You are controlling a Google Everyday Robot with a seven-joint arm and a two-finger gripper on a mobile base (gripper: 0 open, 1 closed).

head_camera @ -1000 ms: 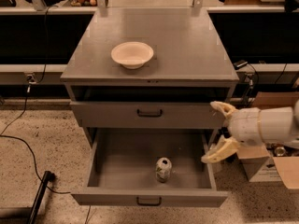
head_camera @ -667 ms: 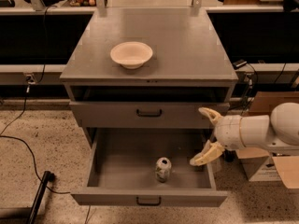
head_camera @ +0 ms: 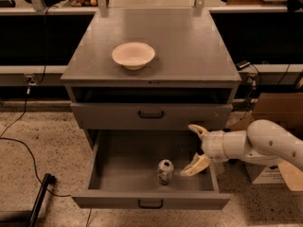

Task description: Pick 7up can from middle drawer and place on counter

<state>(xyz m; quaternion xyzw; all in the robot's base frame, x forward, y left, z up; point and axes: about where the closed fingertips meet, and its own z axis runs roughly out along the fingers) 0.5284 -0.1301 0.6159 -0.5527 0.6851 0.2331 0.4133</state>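
The 7up can [head_camera: 164, 171] stands upright in the pulled-out middle drawer [head_camera: 112, 161], near its front, right of centre. My gripper [head_camera: 195, 147] comes in from the right on a white arm and hangs over the drawer's right part, open, with one cream finger up near the upper drawer front and the other finger [head_camera: 195, 166] just right of the can. It holds nothing. The counter [head_camera: 189, 51] is the flat grey top of the cabinet above.
A cream bowl [head_camera: 133, 55] sits on the counter's left front. A closed drawer front with a black handle [head_camera: 151, 114] lies above the open drawer. Cardboard boxes [head_camera: 274, 112] stand to the right. Black cables and a black foot [head_camera: 40, 193] lie on the floor at left.
My gripper has moved left from the cabinet's right side to over the open drawer, ending close to the right of the can. The can and bowl have not moved.
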